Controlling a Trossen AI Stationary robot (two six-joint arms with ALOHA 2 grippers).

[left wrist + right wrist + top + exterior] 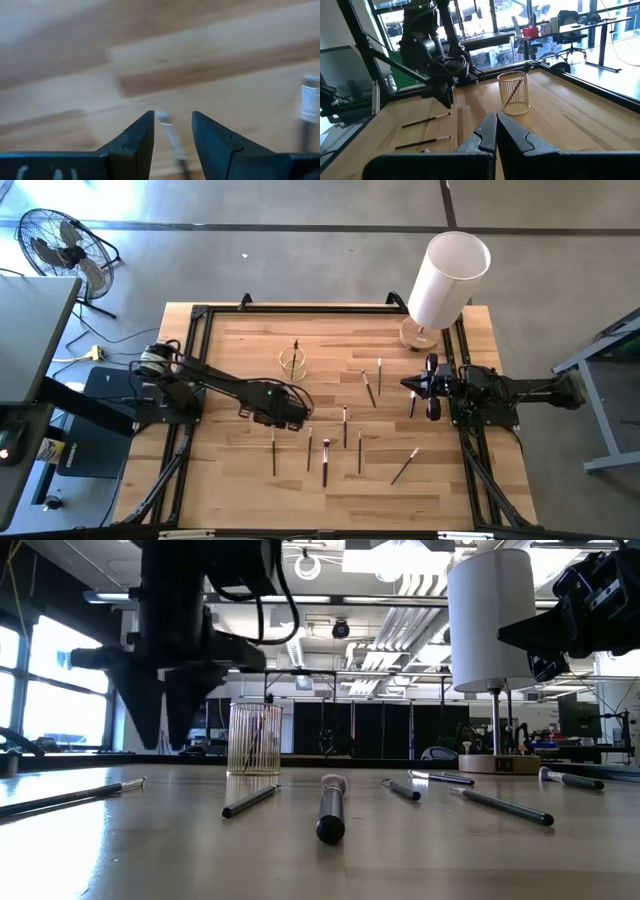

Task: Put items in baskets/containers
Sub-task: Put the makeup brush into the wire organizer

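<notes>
Several thin brushes lie scattered on the wooden table (230, 480), such as those in the high view (326, 463) (369, 389) (404, 466) and low view (331, 808). The small gold wire basket (294, 362) stands behind the middle with one brush leaning in it; it also shows in the low view (254, 738) and the right wrist view (514, 93). My left gripper (293, 416) is open and low over the table, its fingers either side of a pale-tipped brush (170, 134). My right gripper (428, 386) is shut and empty, held above the table's right side.
A tall white cylinder (445, 280) on a round wooden base stands at the back right corner. A black frame (200, 315) runs along the table's edges. A floor fan (60, 245) stands off the table at far left.
</notes>
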